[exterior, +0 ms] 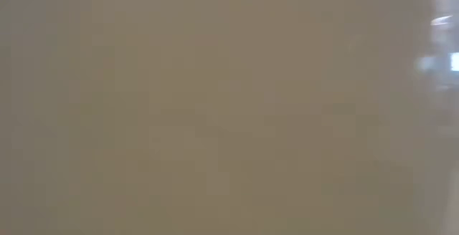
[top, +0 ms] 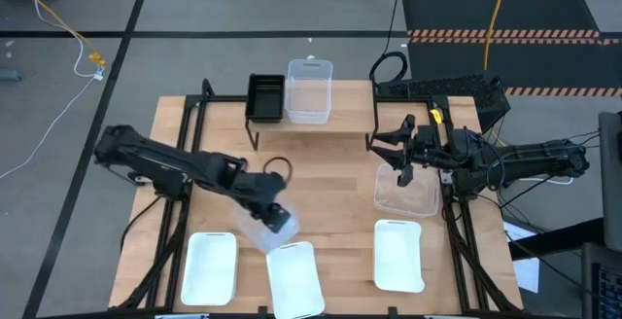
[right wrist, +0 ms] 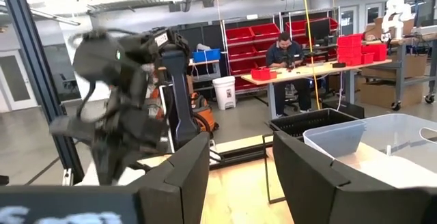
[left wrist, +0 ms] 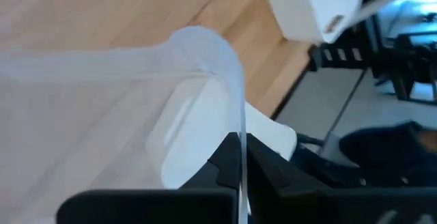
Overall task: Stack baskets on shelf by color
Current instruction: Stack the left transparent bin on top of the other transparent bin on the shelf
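My left gripper (top: 272, 212) (left wrist: 240, 145) is over the table's near middle, shut on a clear basket (top: 260, 230). My right gripper (top: 400, 159) (right wrist: 239, 156) hangs open, touching nothing, just beyond the far edge of a second clear basket (top: 408, 193) that sits on the table at the right. On the shelf (top: 352, 105) at the far side stand a black basket (top: 264, 96) (right wrist: 311, 123) and a clear basket (top: 309, 89) (right wrist: 382, 145), side by side. Three white baskets (top: 210, 265) (top: 295, 278) (top: 398, 254) lie along the near edge. My left gripper pinches the clear basket's thin side wall (left wrist: 240, 125) next to a rounded corner, one finger inside the bin and one outside. The fingers come slanting down from the table's left. The basket looks tilted above a white basket (left wrist: 198, 142), which shows through its wall.
The low view is nearly filled by a blurred beige surface and shows only bright blurred shapes along its right edge besides. Black frame bars (top: 185, 154) run along both table sides. Bare wood (top: 330, 183) lies between the arms. A person (right wrist: 287, 53) sits at a bench far across the room.
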Robot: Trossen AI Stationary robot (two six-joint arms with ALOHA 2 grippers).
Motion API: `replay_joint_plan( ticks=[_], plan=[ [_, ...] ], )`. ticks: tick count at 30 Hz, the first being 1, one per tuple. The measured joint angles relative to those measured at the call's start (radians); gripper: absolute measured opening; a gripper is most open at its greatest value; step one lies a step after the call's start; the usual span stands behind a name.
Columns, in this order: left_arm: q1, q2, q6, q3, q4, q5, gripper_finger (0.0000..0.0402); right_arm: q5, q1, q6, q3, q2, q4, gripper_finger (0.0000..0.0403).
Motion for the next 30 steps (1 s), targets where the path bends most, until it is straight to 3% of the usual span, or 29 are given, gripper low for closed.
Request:
replay_joint_plan(
  ticks=[5, 12, 16, 20, 24, 27, 30],
  plan=[
    [-0.03, -0.107, 0.046, 0.0, -0.035, 0.0, 0.0007, 0.0, 0.0, -0.005, 0.0, 0.0, 0.0, 0.0155],
    [-0.106, -0.193, 0.057, 0.035, -0.238, 0.208, 0.0008, 0.0, 0.0, -0.023, 0.0, 0.0, 0.001, 0.0155],
    [-0.147, -0.199, 0.12, 0.11, -0.229, 0.229, 0.0004, 0.0, 0.0, -0.028, 0.0, 0.0, 0.001, 0.0155],
    [-0.177, -0.179, 0.29, 0.234, -0.177, 0.12, 0.0005, 0.0, 0.0, -0.037, 0.0, 0.0, 0.005, 0.0155],
    [-0.194, -0.151, 0.562, 0.371, -0.17, -0.009, 0.0004, 0.0, 0.0, -0.041, 0.0, 0.0, 0.007, 0.0155],
    [-0.201, -0.142, 0.885, 0.46, -0.181, -0.138, 0.0005, 0.0, 0.0, -0.041, 0.0, 0.0, 0.007, 0.0155],
    [-0.195, -0.142, 1.234, 0.521, -0.157, -0.347, 0.0004, 0.0, 0.0, -0.041, 0.0, 0.0, 0.007, 0.0155]
  ],
)
